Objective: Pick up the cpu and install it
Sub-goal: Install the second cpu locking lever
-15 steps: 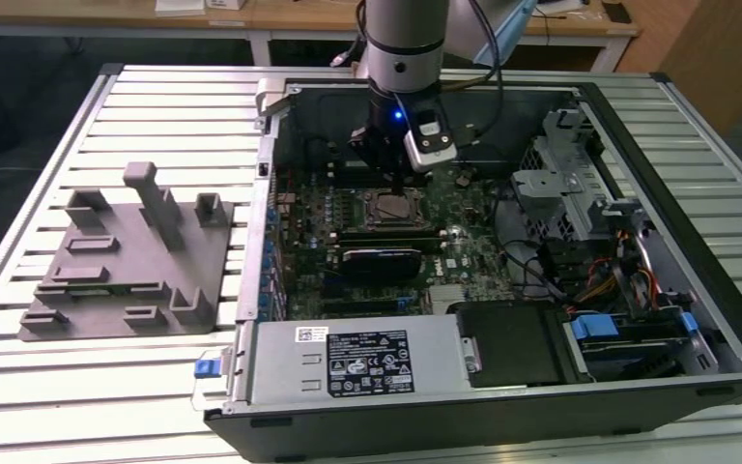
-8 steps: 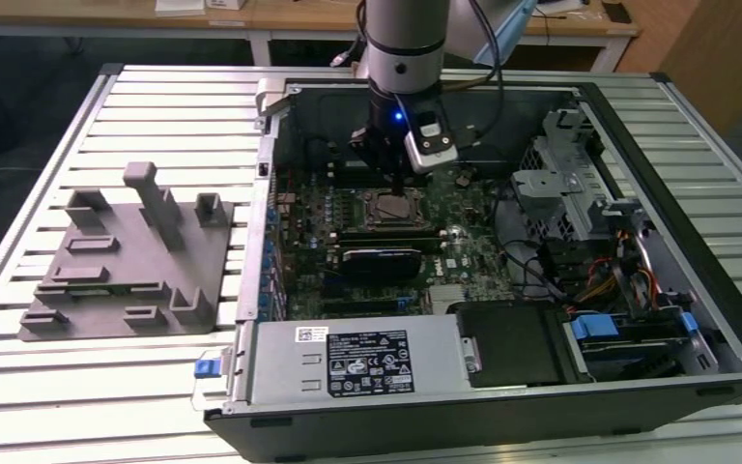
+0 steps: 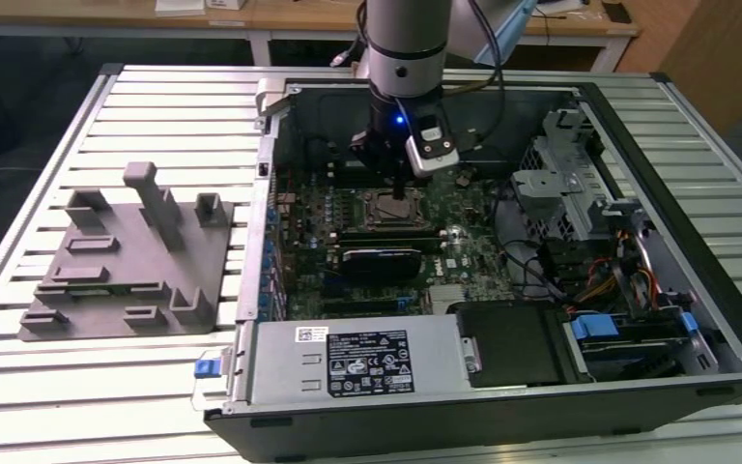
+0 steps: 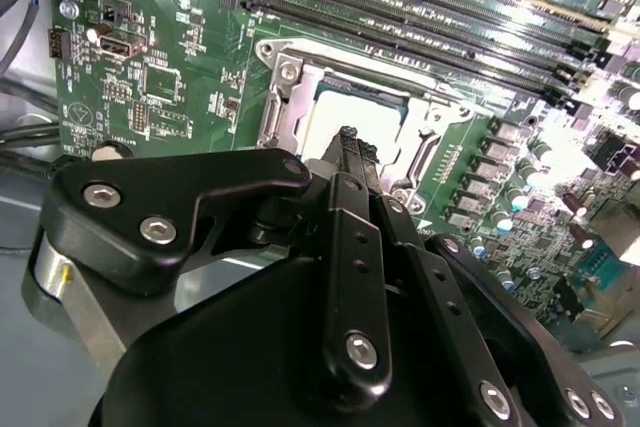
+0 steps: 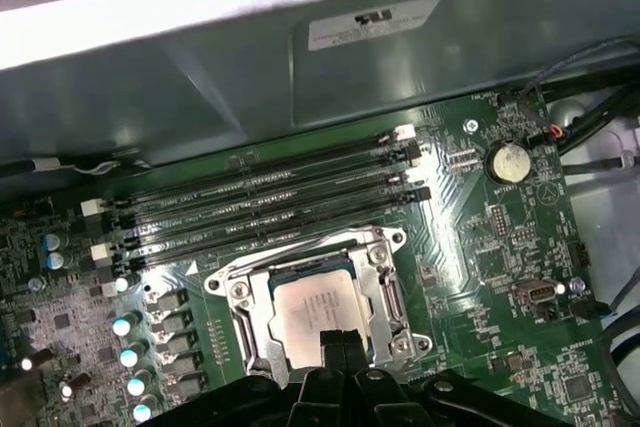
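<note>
Looking into the open computer case (image 3: 578,106) on the slatted desk (image 3: 152,106), we see the cpu (image 5: 318,312) lying flat inside the socket frame (image 5: 240,292) on the green motherboard (image 5: 500,237), beside the memory slots (image 5: 260,202). Our claw (image 5: 340,342) hangs just above the chip's near edge, its fingertips pressed together with nothing between them. The grey moulded fixture (image 3: 127,256) sits well apart on the desk.
</note>
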Robot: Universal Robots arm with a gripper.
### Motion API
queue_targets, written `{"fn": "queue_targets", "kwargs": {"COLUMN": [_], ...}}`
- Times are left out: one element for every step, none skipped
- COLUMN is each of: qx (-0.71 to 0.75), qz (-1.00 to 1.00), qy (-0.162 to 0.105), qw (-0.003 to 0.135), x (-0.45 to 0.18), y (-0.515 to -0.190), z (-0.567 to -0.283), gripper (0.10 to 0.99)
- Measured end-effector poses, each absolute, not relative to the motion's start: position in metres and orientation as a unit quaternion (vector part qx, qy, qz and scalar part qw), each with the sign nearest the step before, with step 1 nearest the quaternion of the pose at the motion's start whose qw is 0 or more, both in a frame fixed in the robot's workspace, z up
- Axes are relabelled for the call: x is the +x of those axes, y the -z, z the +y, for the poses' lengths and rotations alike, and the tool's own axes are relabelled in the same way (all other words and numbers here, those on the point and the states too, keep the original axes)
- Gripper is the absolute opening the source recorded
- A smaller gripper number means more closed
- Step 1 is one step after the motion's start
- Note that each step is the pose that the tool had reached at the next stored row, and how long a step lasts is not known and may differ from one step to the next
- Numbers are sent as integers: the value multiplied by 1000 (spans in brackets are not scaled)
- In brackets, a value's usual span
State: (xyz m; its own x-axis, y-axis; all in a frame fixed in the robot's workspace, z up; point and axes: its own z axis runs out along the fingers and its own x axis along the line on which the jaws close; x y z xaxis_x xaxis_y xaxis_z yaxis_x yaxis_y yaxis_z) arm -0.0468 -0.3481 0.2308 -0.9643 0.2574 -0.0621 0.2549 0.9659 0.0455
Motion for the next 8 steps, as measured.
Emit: {"fn": "queue_targets", "kwargs": {"qx": [129,129,129,129,129,129,129,129], "qz": [991,991,991,991,991,991,991,991], "qy": [-19,-19,-19,-19,-19,-19,-19,-19], "qw": [34,34,34,34,34,34,34,34], "x": [-47,-47,-47,-47,-47,-47,-47,-47], "y": [-231,-231,-231,-231,-231,-231,-231,-231], "z": [-349,-350,-350,-351,-352,-352,-353,-354], "gripper": [106,106,106,106,106,106,106,106]}}
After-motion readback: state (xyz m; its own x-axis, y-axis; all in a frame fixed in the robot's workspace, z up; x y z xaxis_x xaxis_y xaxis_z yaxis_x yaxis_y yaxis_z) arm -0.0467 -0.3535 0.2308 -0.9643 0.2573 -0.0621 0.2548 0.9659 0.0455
